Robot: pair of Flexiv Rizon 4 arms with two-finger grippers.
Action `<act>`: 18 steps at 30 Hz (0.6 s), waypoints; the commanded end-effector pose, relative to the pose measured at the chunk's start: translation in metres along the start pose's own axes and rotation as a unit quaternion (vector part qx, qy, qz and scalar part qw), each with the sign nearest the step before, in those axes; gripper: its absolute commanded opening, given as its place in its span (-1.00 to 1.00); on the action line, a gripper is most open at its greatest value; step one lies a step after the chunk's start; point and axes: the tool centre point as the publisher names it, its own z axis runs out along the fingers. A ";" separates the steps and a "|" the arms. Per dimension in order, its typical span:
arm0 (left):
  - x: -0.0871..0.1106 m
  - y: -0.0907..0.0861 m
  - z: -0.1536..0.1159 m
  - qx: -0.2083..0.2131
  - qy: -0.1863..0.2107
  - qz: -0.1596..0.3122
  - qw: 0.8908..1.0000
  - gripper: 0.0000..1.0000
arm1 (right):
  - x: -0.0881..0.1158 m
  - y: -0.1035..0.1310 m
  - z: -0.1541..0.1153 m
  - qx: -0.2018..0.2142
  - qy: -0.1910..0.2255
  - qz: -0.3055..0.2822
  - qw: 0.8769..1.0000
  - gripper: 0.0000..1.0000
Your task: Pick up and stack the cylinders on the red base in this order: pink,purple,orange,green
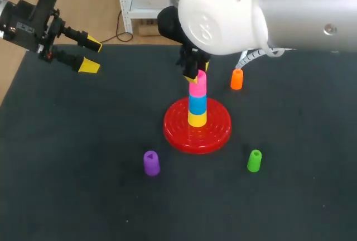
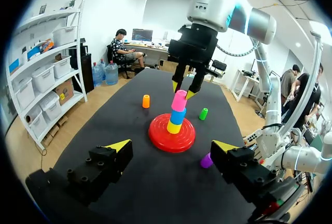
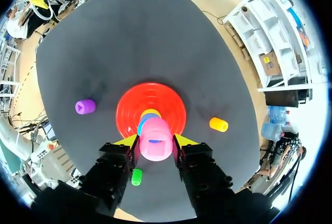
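Grips pink plastic cylinder (image 2: 179,101) with right gripper (image 3: 154,142), fingers (image 3: 127,142) pressed on both its sides, atop blue cylinder (image 1: 197,103) and yellow cylinder (image 1: 197,119) at the middle of the round red ridged base (image 1: 217,133); looks upright there, in line with the column. Risks tipping it, or the whole column, off the base if released askew or dragged by a fingertip on lifting away. Holds left gripper (image 1: 89,54) wide open and empty, well away from the base.
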 end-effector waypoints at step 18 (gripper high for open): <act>0.001 0.000 0.000 -0.001 -0.002 0.002 1.000 1.00 | 0.013 0.012 0.020 -0.008 0.007 -0.004 1.000 -1.00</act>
